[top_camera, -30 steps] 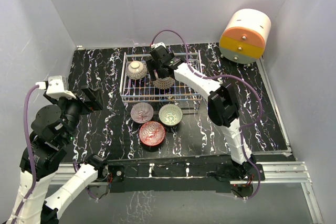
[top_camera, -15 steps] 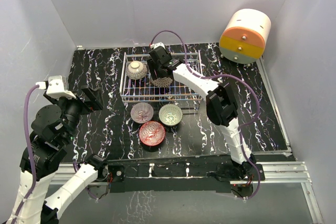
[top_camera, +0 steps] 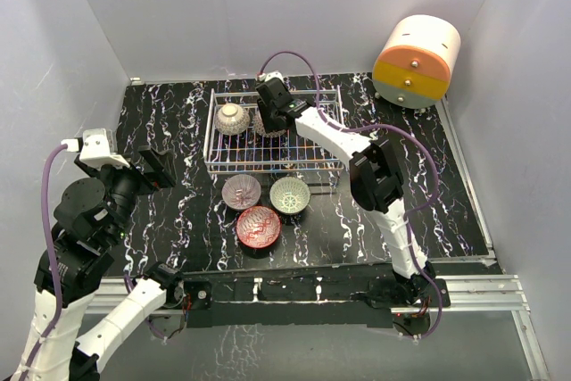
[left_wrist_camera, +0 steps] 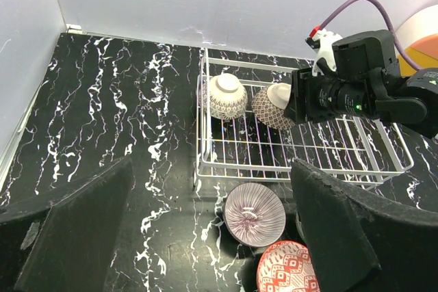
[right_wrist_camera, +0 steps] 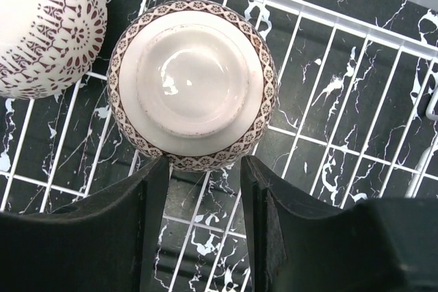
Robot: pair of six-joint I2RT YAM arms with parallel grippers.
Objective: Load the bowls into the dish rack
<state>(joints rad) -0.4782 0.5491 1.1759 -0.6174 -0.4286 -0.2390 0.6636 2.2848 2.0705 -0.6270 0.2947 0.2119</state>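
White wire dish rack (top_camera: 303, 154), rectangular with a grid bottom and low sides, stood on the black, white-veined tabletop (top_camera: 169, 122). Beyond the rack's far right corner sat a round orange-and-cream drawer unit (top_camera: 417, 62). Well off the rack's near left corner, the left gripper (left_wrist_camera: 212, 167) gaped wide, nothing between its fingers. Over the rack's far left part, the right gripper (right_wrist_camera: 205, 163) showed a narrow gap between its jaws and clamped nothing. Its fingertips lay just short of a brown-and-white patterned ceramic bowl (right_wrist_camera: 193, 83), tilted foot-up inside the rack. Beside it, in the rack's far left corner, a second brown-and-white bowl (top_camera: 232, 119) rested foot up. Just outside the rack's near rail stood a pinkish bowl (top_camera: 241, 191), a pale green bowl (top_camera: 290, 194) and, farthest from the rack, a red bowl (top_camera: 258, 227), all upright with finely patterned insides.
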